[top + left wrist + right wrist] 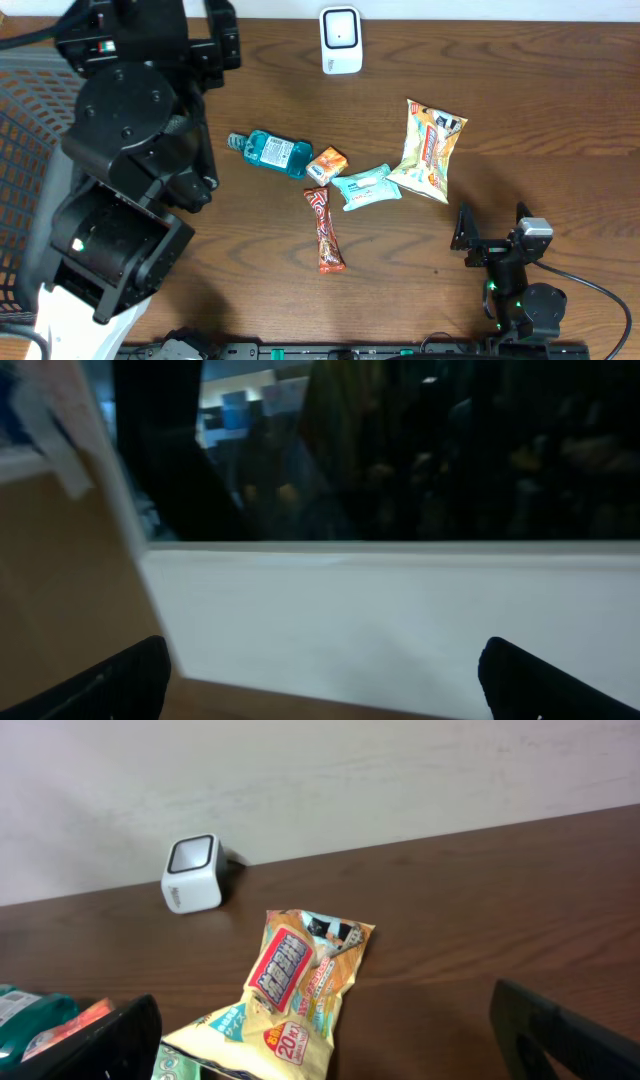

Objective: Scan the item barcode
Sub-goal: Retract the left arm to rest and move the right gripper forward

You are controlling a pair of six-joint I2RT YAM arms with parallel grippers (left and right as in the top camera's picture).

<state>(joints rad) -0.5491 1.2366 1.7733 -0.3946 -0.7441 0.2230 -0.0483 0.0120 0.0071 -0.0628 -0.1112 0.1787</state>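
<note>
Looks down on a brown wooden table with a white scanner standing at its far edge. Finds five goods lying on the tabletop in a cluster on the near side of the scanner:
- a teal bottle on its side, left of the scanner, filled with teal liquid
- a small orange box at the bottle's base
- a pale teal wipes pack just beside the box
- a yellow snack bag to the right of the scanner, against the wipes pack
- a red-brown candy bar farthest from the scanner

Catches a dark mesh basket far left of the scanner, with contents hidden behind the left arm. Shows the left gripper spread wide and empty, facing a blurred white ledge. Shows the right gripper spread wide and empty too, well nearer than the scanner and to its right.
</note>
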